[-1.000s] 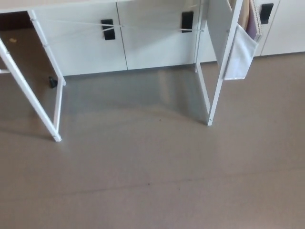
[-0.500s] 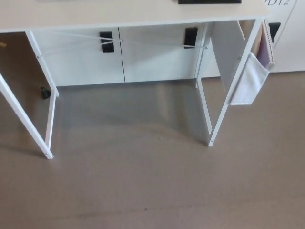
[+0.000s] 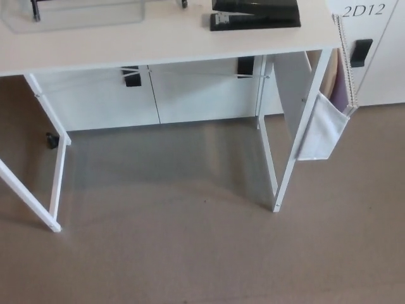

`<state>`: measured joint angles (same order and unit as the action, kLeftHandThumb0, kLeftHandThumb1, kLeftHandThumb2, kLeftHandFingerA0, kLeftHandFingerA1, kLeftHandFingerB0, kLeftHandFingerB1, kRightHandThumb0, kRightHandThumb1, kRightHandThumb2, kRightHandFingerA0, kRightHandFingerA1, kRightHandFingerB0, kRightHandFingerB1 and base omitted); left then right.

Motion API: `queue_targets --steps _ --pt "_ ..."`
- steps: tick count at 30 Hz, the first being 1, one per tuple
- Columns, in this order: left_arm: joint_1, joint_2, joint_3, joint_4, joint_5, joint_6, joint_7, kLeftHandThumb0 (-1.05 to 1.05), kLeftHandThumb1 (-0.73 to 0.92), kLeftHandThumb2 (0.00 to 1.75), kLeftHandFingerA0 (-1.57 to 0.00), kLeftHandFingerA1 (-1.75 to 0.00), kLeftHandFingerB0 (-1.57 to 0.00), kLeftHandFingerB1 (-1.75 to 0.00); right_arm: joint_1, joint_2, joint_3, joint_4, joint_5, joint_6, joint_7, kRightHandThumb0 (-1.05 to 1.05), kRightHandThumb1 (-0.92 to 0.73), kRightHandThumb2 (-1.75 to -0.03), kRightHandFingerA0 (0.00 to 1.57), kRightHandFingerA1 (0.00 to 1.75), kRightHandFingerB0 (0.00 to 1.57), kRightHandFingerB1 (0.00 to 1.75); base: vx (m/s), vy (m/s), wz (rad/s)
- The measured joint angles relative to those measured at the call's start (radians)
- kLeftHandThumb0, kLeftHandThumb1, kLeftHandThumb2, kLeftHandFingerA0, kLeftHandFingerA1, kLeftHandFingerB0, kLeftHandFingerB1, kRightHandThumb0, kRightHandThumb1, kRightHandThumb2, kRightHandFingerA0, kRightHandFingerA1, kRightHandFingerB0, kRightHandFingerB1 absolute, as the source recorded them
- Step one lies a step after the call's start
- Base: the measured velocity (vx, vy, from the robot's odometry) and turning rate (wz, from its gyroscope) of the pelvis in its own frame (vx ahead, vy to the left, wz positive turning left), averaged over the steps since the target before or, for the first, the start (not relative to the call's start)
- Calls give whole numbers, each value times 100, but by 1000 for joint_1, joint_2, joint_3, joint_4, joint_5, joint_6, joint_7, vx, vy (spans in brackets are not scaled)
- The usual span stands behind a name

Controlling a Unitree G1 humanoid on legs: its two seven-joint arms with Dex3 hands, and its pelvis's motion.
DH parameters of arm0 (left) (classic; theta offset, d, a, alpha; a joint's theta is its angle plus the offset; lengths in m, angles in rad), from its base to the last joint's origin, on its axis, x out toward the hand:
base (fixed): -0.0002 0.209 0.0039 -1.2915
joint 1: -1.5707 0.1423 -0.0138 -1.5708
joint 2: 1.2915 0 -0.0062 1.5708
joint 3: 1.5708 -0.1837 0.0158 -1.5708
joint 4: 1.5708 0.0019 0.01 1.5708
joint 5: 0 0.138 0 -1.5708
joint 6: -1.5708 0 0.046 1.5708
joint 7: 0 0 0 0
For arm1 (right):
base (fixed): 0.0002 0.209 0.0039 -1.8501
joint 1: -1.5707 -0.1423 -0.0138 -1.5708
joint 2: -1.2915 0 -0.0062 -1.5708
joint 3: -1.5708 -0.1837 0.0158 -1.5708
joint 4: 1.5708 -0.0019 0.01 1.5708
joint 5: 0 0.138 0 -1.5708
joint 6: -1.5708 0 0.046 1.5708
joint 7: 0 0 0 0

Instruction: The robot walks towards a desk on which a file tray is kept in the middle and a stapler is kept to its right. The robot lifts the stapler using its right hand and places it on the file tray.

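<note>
Now closing on tabletop (image 3: 171,41), revealing stapler (image 3: 255,14) at 1 o'clock, file tray (image 3: 82,16) at 11; seeing no robot hand, grip unknowable.

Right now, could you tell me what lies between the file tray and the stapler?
In the head view, only bare desk top separates the file tray from the stapler.

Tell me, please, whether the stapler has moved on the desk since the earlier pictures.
No. The stapler keeps its place near the right corner of the desk; the whole view shifted, so only the camera moved.
</note>
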<state>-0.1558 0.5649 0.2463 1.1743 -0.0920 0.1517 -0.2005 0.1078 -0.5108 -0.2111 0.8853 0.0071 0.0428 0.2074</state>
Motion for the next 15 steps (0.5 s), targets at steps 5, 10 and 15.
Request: queue_targets --steps 5,10,15 --pt "-9 5 1 -2 0 7 -2 -85 56 107 -24 -72 -13 -63 1 -1 19 17 -8 -2 -4 -56 -80 -74 0 0 0 0 49 218 -3" --pt "-15 18 0 3 1 9 -2 -51 54 115 -9 -63 0 -57 -4 3 10 39 -1 -12 -3 -63 -72 -80 0 0 0 0 53 90 5" --pt "-23 18 8 4 -2 13 -3 -49 54 115 -11 -63 -3 -58 -26 7 6 94 0 -31 -3 -59 -73 -80 0 0 0 0 13 6 1"
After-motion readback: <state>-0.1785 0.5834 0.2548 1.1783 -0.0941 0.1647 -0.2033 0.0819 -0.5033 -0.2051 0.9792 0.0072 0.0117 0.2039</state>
